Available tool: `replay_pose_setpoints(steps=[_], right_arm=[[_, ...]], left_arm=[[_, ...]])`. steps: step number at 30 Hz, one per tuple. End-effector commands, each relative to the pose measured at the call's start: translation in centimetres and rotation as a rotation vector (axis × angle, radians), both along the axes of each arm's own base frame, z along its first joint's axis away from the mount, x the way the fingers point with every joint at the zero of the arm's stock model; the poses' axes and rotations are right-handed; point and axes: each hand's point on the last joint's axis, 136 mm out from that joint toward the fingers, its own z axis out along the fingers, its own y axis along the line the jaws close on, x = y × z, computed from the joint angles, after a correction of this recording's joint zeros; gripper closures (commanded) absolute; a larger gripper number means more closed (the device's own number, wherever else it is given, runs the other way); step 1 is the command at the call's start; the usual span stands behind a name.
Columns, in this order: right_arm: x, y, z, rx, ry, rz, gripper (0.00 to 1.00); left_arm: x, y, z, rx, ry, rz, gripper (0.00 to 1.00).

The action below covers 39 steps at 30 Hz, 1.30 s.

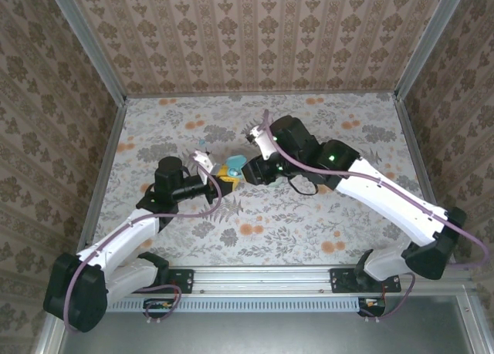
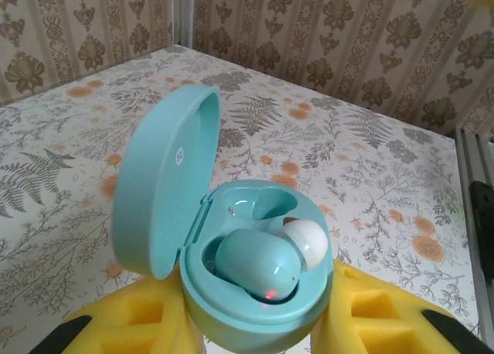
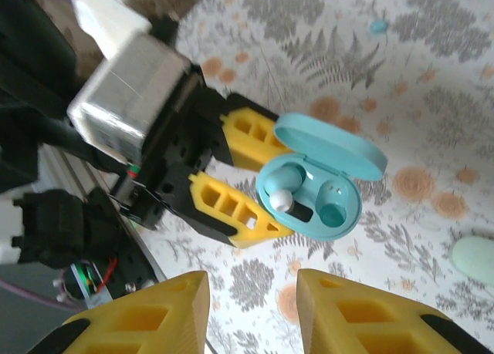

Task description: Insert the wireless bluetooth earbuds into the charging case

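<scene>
Our left claw (image 3: 275, 183) clamps the open charging case (image 2: 255, 325), lid (image 2: 162, 188) tilted left. The seated earbud (image 2: 258, 263) lies crosswise, white tip rightward. The right claw (image 3: 251, 292) stands apart.

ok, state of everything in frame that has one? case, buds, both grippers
charging case: open, lid up
earbud in case: sitting in one well, red light on
other well: empty
loose earbud: lying on the table, away from the case
left gripper: shut on the charging case
right gripper: open, holding nothing
mint-green oval case: on the table, cut off by frame edge, lid state unclear
</scene>
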Motion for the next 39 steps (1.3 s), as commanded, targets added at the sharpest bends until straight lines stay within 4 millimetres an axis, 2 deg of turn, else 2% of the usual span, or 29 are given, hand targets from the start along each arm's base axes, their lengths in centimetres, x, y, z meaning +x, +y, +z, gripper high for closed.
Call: replay_pose_setpoints(steps=[1, 15, 29, 39], right_arm=[[-1.3, 0.0, -2.0, -0.082, 0.066, 0.057, 0.64], [0.1, 3.0, -2.0, -0.072, 0.057, 0.060, 0.61], [1.8, 3.9, -3.6, -0.156, 0.028, 0.019, 0.60], [2.0, 3.1, -5.2, -0.256, 0.033, -0.006, 0.60]], left_arm=[[-0.8, -0.4, -0.4, 0.004, -0.013, -0.052, 0.93], [-1.6, -0.7, -0.3, -0.004, -0.011, -0.088, 0.93], [-2.0, -0.7, 0.1, -0.010, -0.016, -0.096, 0.93], [-2.2, -0.4, 0.4, -0.002, -0.031, -0.086, 0.93]])
